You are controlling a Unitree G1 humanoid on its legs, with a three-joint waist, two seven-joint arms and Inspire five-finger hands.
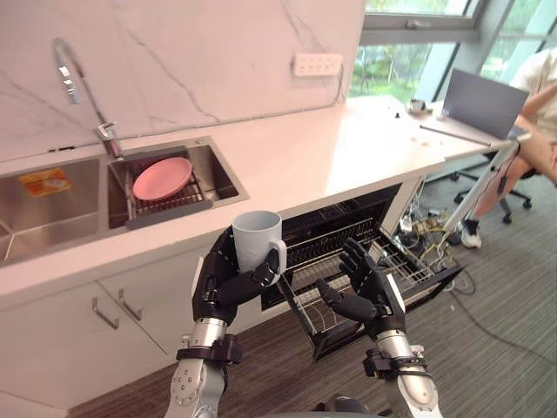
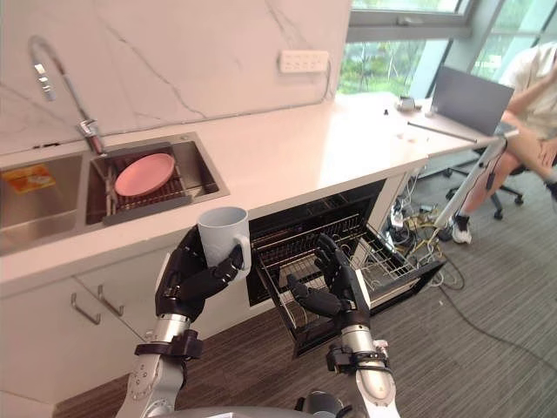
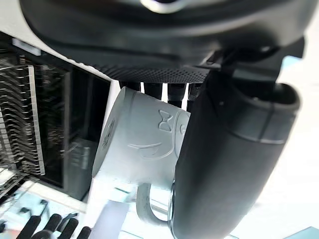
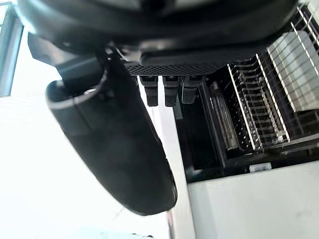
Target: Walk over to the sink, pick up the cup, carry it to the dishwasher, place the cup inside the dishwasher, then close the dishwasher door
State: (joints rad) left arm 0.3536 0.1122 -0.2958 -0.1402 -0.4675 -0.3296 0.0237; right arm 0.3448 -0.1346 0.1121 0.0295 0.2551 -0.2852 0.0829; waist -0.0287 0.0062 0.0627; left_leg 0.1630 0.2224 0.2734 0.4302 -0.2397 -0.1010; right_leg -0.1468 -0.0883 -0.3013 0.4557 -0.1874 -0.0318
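Clasping a pale blue ceramic cup [image 1: 255, 235], the left hand [image 1: 224, 283] hangs beside the slack, open-fingered right hand [image 1: 365, 292].

Office kitchenette.

Kitchen fittings: white counter [image 1: 287, 157], steel double sink [image 1: 52, 222] with tap [image 1: 74, 78], pink plate [image 1: 162, 178] on its rack, white cabinets [image 1: 61, 340] below, dishwasher [image 1: 348, 226] open under the counter, marble-look wall with socket [image 1: 318, 64].

Office signs: laptop [image 1: 483, 103] on the counter's far end, person [image 1: 540, 113] seated beside it on a wheeled chair [image 1: 515, 193], grey carpet [image 1: 505, 348], tall windows [image 1: 392, 70].
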